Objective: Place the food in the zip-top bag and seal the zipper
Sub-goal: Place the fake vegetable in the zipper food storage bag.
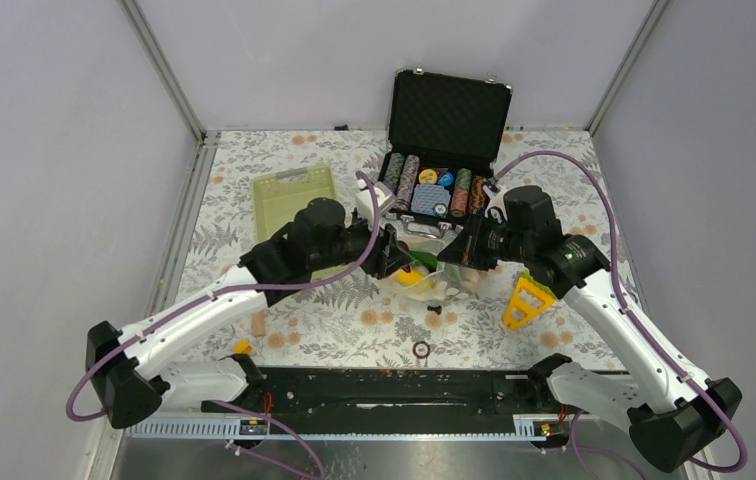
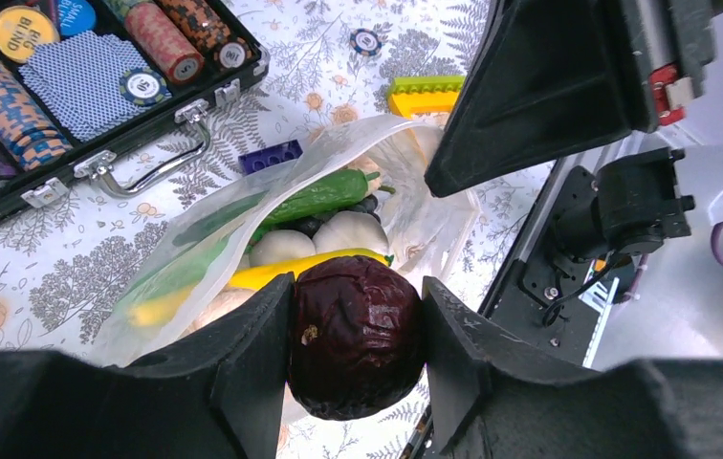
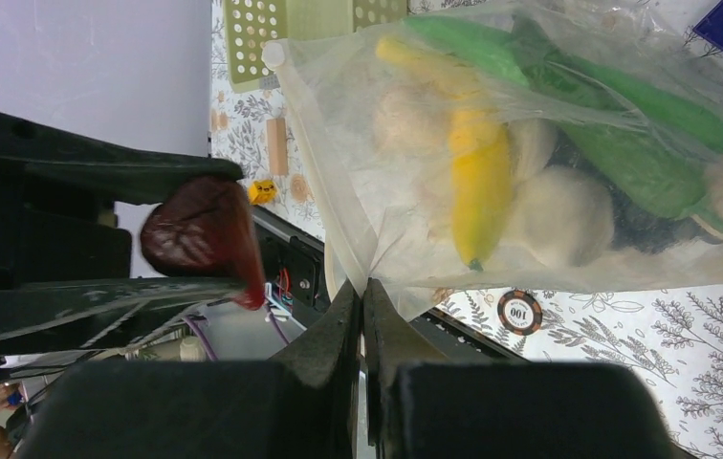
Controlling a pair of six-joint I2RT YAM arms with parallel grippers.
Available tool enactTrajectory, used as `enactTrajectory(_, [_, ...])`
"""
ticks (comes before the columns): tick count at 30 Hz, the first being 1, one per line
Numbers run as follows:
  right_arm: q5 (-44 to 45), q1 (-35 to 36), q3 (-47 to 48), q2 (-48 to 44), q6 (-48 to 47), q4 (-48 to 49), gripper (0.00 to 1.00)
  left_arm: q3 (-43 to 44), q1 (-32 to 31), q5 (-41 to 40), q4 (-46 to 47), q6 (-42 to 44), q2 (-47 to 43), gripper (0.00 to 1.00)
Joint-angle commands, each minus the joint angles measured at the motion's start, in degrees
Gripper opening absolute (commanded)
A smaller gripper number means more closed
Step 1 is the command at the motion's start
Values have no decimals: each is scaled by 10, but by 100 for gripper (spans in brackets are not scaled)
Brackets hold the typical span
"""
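While near open bag edge, plum

I've got the floral-print table up, with the open poker case at its far edge. Left of the case lies the green basket. Just in front of it is the zip-top bag. Nearer me and right of the case is the yellow triangular tool, and a loose chip lies well in front.

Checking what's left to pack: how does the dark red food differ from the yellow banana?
The dark red food is clamped in the left gripper, outside the zip-top bag; the yellow banana lies inside it. The red food is round and wrinkled; the banana long and smooth. Both are foods.
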Motion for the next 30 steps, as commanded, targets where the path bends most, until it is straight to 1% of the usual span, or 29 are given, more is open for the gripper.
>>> enactTrajectory(1, [-20,-4,6,-15,12,31,0,12,-12,-11,52,27,31,26])
enactTrajectory(4, [-22,-4,9,-13,13,30,0,18,-15,5,54,22,57,26])
enactTrajectory(8, [-29,-4,11,-13,14,31,0,26,-18,-41,60,-10,86,29])
enactTrajectory(9, [-30,-4,11,-13,15,32,0,30,-19,-45,62,-20,93,32])
enactTrajectory(11, [-32,-4,12,-13,15,31,0,35,-23,-64,69,-39,108,43])
enactTrajectory(13, [-34,-4,12,-13,17,31,0,38,-26,-89,74,-50,120,64])
enactTrajectory(16, [-37,-4,14,-14,17,31,0,49,-26,-78,58,-49,130,89])
enactTrajectory(17, [-38,-4,14,-14,17,31,0,48,-26,-68,57,-47,127,96])
enactTrajectory(18, [-38,-4,13,-14,17,31,0,44,-26,-60,57,-47,122,98])
enactTrajectory(24, [-40,-4,18,-14,7,30,0,15,-26,-42,58,-44,50,99])
enactTrajectory(26, [-44,-4,23,-13,2,30,0,4,-27,-38,58,-43,9,99])
enactTrajectory(30, [-47,-4,48,-9,-17,4,0,-23,-26,-58,60,-43,-70,99])
